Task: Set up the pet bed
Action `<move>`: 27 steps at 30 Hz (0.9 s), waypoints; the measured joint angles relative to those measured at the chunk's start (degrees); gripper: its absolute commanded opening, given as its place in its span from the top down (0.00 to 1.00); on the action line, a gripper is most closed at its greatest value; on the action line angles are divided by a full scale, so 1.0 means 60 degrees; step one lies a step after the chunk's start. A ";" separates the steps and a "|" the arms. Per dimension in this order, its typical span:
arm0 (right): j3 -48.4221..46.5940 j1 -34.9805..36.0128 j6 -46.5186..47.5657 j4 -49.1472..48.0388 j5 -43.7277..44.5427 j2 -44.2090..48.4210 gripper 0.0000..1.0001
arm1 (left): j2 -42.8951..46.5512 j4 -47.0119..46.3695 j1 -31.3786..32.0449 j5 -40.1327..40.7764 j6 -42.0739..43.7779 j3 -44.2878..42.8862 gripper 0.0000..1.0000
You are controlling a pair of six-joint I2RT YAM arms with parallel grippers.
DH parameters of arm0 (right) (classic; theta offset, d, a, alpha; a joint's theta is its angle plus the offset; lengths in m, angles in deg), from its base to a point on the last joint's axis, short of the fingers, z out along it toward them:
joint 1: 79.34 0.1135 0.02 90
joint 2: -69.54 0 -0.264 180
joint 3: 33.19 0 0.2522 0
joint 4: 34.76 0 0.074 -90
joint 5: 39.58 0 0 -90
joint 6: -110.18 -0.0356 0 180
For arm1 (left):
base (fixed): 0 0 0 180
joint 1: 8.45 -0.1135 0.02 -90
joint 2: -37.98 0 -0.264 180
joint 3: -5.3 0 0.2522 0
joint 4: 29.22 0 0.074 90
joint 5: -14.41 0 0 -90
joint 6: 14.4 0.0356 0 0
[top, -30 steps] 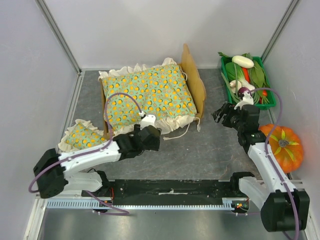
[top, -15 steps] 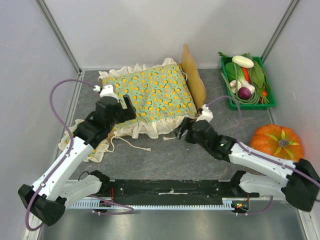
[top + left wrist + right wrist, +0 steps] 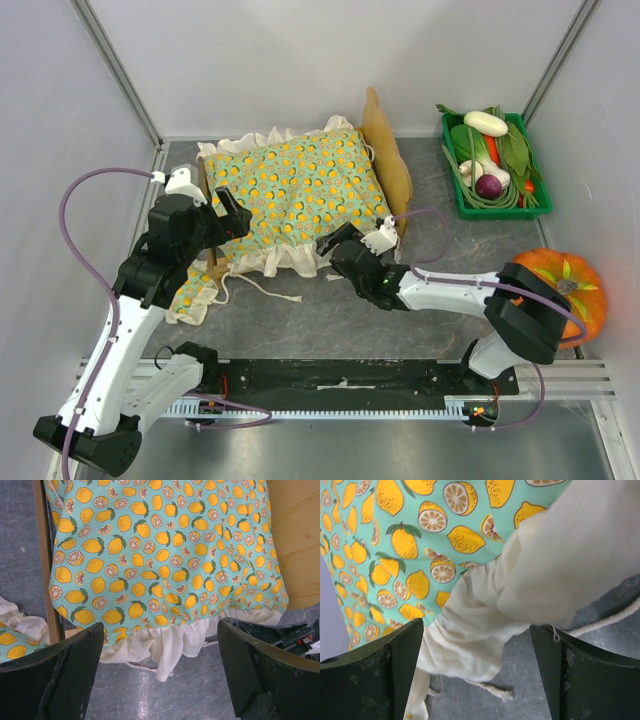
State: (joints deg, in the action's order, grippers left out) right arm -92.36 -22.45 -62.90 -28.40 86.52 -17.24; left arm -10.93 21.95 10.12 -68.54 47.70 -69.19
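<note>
The pet bed's light-wood frame (image 3: 207, 205) lies at the back of the table, with its arched headboard (image 3: 388, 160) on the right. The green lemon-print cushion (image 3: 300, 185) covers it, and its white frill hangs over the front edge. My left gripper (image 3: 232, 215) is open and empty, above the cushion's front left corner. In the left wrist view (image 3: 160, 645) the frame rail (image 3: 44, 555) and headboard (image 3: 297, 540) flank the cushion (image 3: 165, 555). My right gripper (image 3: 335, 250) is open at the front frill. In the right wrist view (image 3: 477, 645) the frill (image 3: 485, 620) lies between the open fingers.
The small matching pillow (image 3: 190, 295) lies on the table under my left arm. A green crate (image 3: 448, 135) of vegetables stands at the back right. An orange pumpkin (image 3: 565, 290) sits at the right edge. Loose cords trail from the frill on the grey tabletop.
My left arm has swung up from the cushion's front edge to its left corner. My right arm has moved from beside the crate to the cushion's front frill. Both stay open.
</note>
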 measured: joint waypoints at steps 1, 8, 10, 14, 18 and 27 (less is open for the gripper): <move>-0.0073 -0.0004 -0.0208 -0.0066 0.0102 -0.0200 0.06 | 0.0069 0.0047 -0.0058 -0.0036 0.0029 0.0000 0.00; -0.0474 -0.0233 -0.1679 -0.0674 0.0426 -0.1942 0.15 | 0.0142 0.0262 -0.0222 -0.0237 0.0175 0.0022 0.00; -0.0557 -0.0401 -0.1832 -0.1049 0.0353 -0.2269 0.23 | 0.0142 0.0313 -0.0270 -0.0251 0.0200 0.0025 0.00; -0.0488 -0.0747 -0.2306 -0.1657 0.0095 -0.2495 0.62 | 0.0142 0.0342 -0.0306 -0.0270 0.0262 0.0025 0.00; -0.0182 -0.1177 -0.2667 -0.1891 0.0018 -0.2324 0.78 | 0.0142 0.0433 -0.0353 -0.0270 0.0310 0.0029 0.00; 0.0117 -0.3472 0.0572 -0.1898 -0.2557 -0.1570 1.00 | 0.0022 0.0463 -0.0372 -0.0262 0.0430 0.0033 0.00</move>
State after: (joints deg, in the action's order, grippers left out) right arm -91.66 -43.28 -59.47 -39.79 71.17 -26.66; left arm -10.80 24.72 7.89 -70.11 50.28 -69.00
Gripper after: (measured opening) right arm 0.624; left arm 0.993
